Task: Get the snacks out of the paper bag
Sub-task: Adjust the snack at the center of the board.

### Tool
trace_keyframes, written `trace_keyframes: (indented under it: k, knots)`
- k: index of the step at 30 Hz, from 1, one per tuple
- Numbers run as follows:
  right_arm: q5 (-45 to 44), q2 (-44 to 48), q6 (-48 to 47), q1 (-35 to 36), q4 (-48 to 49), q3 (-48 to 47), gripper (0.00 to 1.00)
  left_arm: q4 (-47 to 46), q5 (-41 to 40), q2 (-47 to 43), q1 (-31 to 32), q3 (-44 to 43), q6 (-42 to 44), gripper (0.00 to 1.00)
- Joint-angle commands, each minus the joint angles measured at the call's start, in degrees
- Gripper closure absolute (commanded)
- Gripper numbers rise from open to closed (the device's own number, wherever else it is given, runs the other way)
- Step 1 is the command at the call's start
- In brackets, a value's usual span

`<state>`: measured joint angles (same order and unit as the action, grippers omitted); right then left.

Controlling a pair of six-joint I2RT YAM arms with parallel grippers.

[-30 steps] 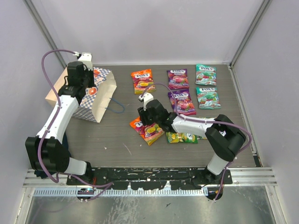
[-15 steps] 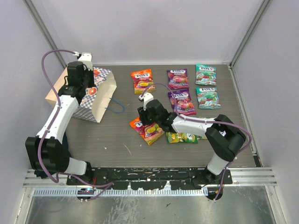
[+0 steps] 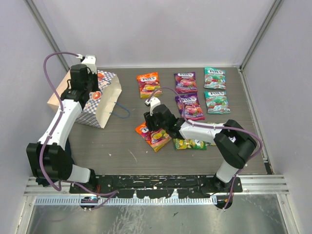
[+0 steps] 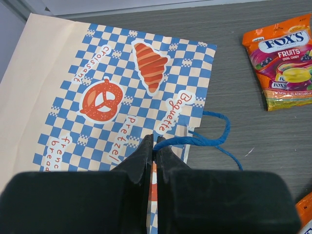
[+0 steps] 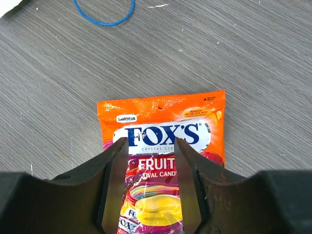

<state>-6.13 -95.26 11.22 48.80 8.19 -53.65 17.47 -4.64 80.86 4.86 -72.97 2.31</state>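
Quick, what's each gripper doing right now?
Left gripper: closed on the paper bag's blue cord handle.
Right gripper: jaws open over the orange packet, holding nothing.

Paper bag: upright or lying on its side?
Lying on its side. The paper bag shows its printed face upward in the left wrist view; the left gripper is shut on its blue cord handle.

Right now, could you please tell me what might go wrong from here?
The left gripper pinches only the thin blue cord, so the paper bag could swing or slip free. The right gripper stands open over the flat orange packet; closing there might skid it along the table.
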Motion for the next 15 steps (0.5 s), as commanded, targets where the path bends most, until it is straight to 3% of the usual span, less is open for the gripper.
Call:
trace_keyframes:
  k: [1, 15]
  knots:
    - [-0.8, 1.7, 1.0, 0.2, 3.1, 0.2, 0.51, -1.7, 0.6, -2.2, -0.3, -2.4, -0.6, 0.97]
    - [-1.6, 2.8, 1.4, 0.2, 3.1, 0.5, 0.51, -1.7, 0.5, -2.3, -0.3, -2.4, -0.6, 0.97]
